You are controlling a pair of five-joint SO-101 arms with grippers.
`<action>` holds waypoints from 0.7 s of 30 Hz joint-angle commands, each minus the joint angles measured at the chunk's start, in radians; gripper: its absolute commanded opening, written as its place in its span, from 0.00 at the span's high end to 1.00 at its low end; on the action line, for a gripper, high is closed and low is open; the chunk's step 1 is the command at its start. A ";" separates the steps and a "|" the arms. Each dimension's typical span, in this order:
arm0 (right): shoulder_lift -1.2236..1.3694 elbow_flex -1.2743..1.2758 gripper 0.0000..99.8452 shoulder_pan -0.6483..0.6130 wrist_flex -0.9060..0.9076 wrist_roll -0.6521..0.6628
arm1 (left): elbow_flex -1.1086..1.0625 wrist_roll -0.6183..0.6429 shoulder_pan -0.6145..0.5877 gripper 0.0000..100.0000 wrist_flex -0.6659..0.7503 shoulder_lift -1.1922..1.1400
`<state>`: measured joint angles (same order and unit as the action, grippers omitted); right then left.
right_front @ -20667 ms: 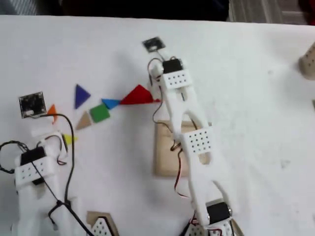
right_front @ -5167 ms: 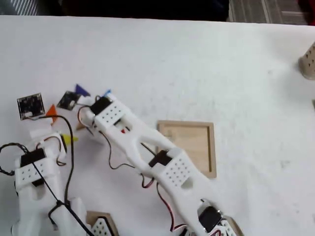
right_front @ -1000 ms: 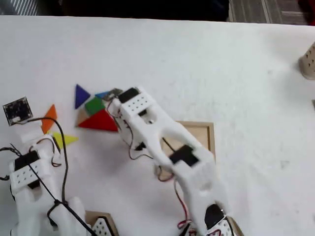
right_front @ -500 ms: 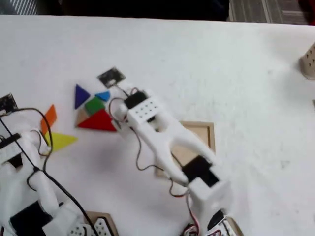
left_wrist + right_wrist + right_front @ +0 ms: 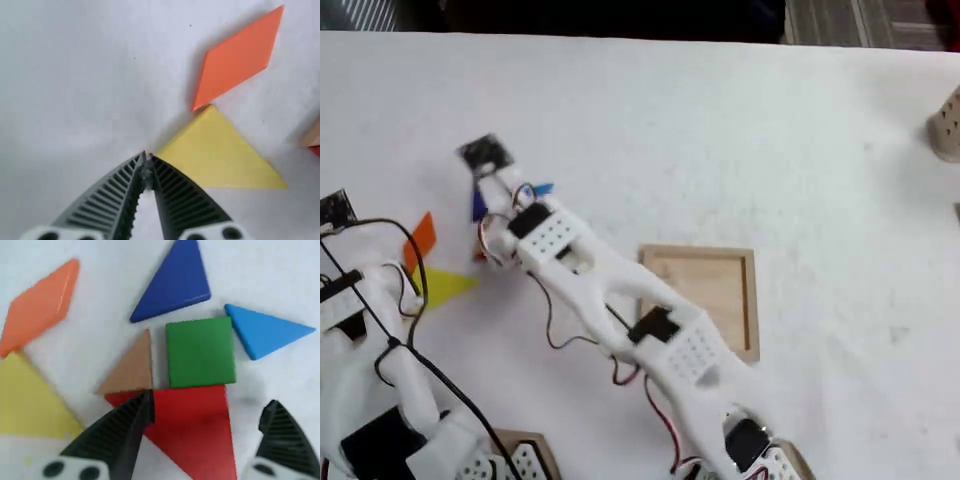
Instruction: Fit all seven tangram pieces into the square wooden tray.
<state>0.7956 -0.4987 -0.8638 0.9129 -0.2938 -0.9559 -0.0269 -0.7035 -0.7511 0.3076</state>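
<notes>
**Right gripper wide over the red triangle**

From above, the square wooden tray [image 5: 700, 253] sits by the right arm [image 5: 582, 275], well behind its tip. Left wrist: the left gripper [image 5: 146, 169] is pinched closed, with the big yellow triangle [image 5: 220, 155] just beside its tips and the orange slanted piece [image 5: 237, 59] past that. Right wrist: the right gripper [image 5: 207, 412] is spread wide, with the big red triangle [image 5: 195, 425] between its fingers and the green square [image 5: 200, 351] just ahead.
</notes>
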 commanded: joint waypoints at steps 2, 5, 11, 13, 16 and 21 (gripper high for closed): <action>0.147 -0.242 0.67 0.030 0.064 -0.158 | 0.043 0.011 0.019 0.98 0.009 0.002; 0.231 -0.410 0.67 0.028 0.217 -0.106 | 0.043 0.011 0.019 0.98 0.009 0.002; 0.341 -0.647 0.67 0.028 0.599 0.086 | 0.043 0.011 0.019 0.98 0.009 0.001; 0.369 -0.706 0.67 0.028 0.697 0.150 | 0.043 0.011 0.019 0.98 0.009 0.001; 0.410 -0.769 0.67 0.035 0.797 0.199 | 0.043 0.011 0.019 0.98 0.009 0.001; 0.397 -0.729 0.71 0.039 0.809 0.241 | 0.043 0.011 0.019 0.98 0.009 -0.001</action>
<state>1.2160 -1.2551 -0.8470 1.6771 -0.0867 -0.9559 -0.0269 -0.6974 -0.7511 0.3076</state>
